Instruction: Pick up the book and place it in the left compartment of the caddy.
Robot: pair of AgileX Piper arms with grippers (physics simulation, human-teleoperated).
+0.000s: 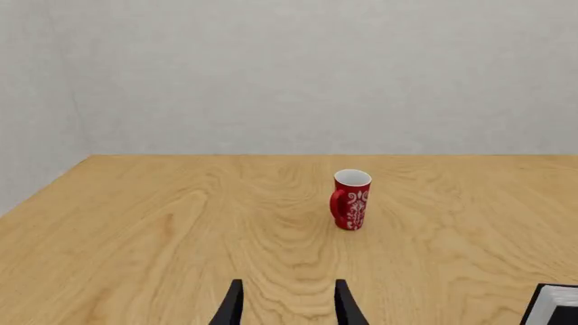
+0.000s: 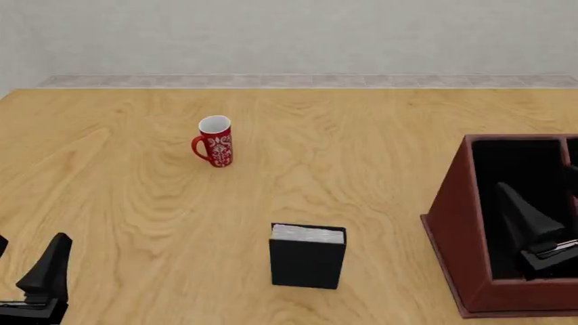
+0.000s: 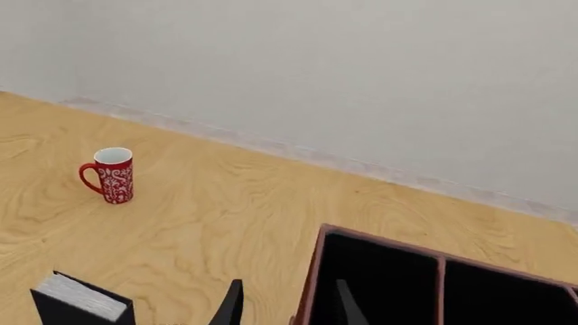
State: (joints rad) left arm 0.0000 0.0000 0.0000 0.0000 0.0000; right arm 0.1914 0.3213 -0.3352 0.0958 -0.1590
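The left gripper point(image 2: 27, 284) is hovering low over the near left corner of the table point(image 2: 380, 122); in the left wrist view its two dark fingers point(image 1: 233, 306) are standing spread, with bare wood showing between them and nothing held. The right gripper point(image 2: 542, 227) is hanging above the caddy point(image 2: 456, 230) at the table's right edge, over the left compartment point(image 2: 519, 162); in the right wrist view its fingers point(image 3: 233, 305) are likewise parted and empty, one on each side of the caddy's left wall, though only their tips are showing, so the width of the gap is uncertain. The caddy is a dark red-brown box with sloping sides and a black interior, and a red-brown divider point(image 3: 440, 288) is splitting it into two sections. The book point(image 2: 307, 256) is standing upright on the table toward the near edge, roughly midway across, well apart from both grippers and left of the caddy, its white page block facing upward. A red mug point(image 2: 215, 141) with a white pattern is standing upright farther back and left of the book, its handle pointing toward the left edge.
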